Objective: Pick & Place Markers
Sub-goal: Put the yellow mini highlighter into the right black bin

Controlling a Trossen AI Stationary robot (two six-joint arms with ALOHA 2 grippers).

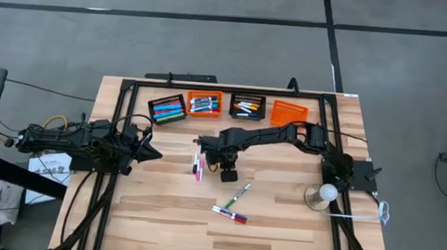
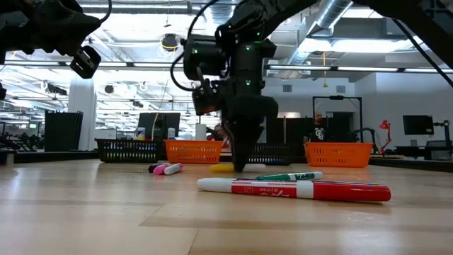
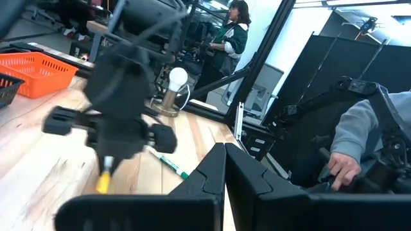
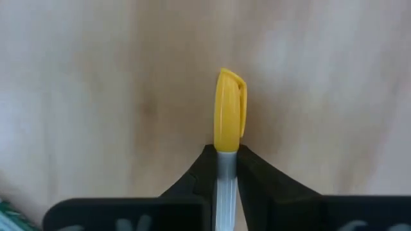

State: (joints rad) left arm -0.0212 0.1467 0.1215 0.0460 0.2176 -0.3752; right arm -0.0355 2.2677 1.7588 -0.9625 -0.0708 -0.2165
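No legible text anywhere (print on red marker (image 2: 311,190) blurred).

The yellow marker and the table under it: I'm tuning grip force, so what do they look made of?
Yellow marker: probably smooth plastic, its glossy cap catching light, held in the right end effector. Table: light wood with visible grain and a satin finish.

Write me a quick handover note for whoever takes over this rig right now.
Right gripper: jaws shut on the yellow marker, low over mid-table.
Left gripper: shut, empty, waiting at the table's left side.
Done: three baskets at the back hold markers; the orange basket on the right looks empty.
Left: bin the yellow one, then the black marker, pink marker, green marker and red marker loose on the table.
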